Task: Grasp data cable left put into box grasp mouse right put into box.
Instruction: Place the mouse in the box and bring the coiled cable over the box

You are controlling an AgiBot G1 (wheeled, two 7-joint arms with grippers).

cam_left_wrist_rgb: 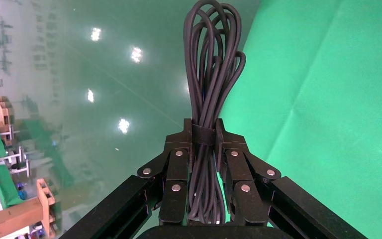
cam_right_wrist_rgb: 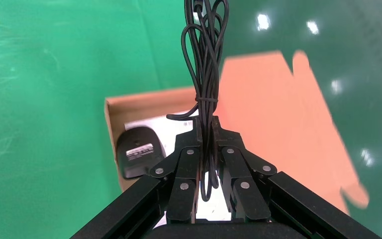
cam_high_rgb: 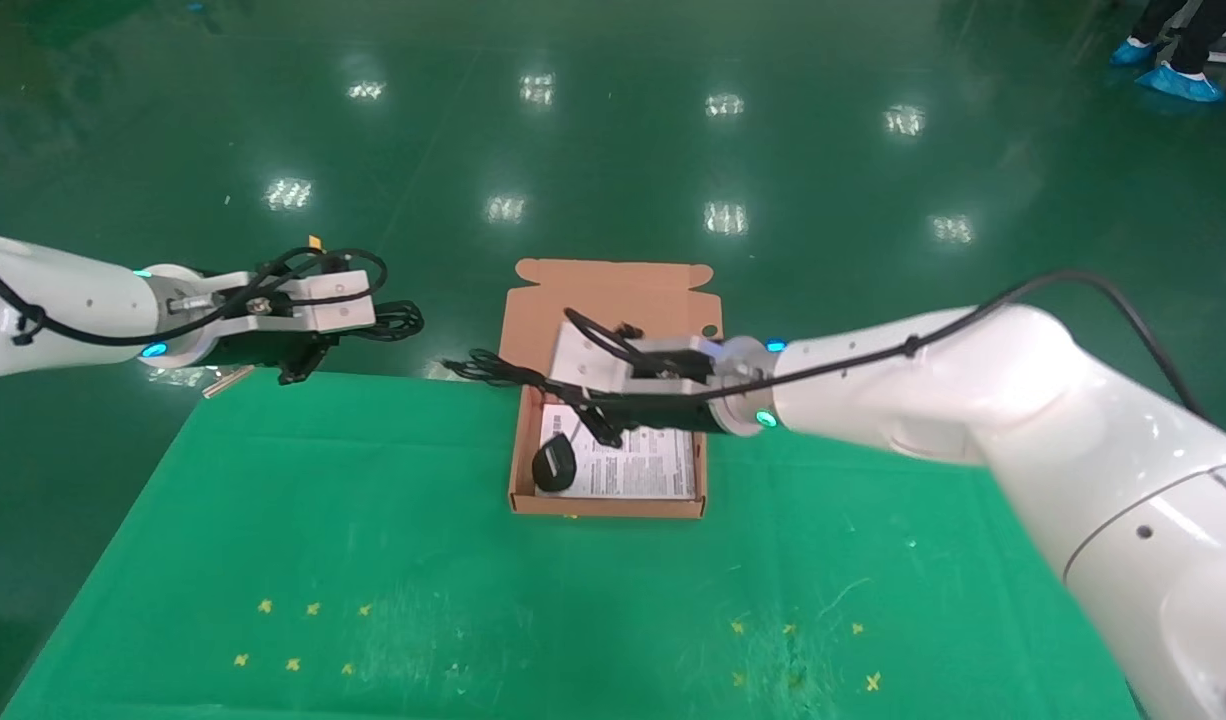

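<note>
The data cable (cam_high_rgb: 397, 320), a black looped bundle, is clamped in my shut left gripper (cam_high_rgb: 358, 328), held in the air past the table's far left edge; the left wrist view shows the gripper (cam_left_wrist_rgb: 205, 132) shut on the cable's (cam_left_wrist_rgb: 211, 59) strap. The box (cam_high_rgb: 519, 440) stands open at the table's far middle, lid (cam_high_rgb: 613, 300) back. The mouse (cam_high_rgb: 553, 466) is in its front left corner, label up (cam_right_wrist_rgb: 139, 154). My right gripper (cam_high_rgb: 551, 386) is over the box, shut on the mouse's bundled cord (cam_high_rgb: 483, 369), as the right wrist view shows for gripper (cam_right_wrist_rgb: 206, 124) and cord (cam_right_wrist_rgb: 204, 59).
A green cloth (cam_high_rgb: 373, 560) covers the table, with small yellow marks near the front. A small tan stick (cam_high_rgb: 228, 380) lies by the far left edge. A white printed sheet (cam_high_rgb: 643, 465) lines the box bottom. A person's blue shoe covers (cam_high_rgb: 1178, 80) are far back right.
</note>
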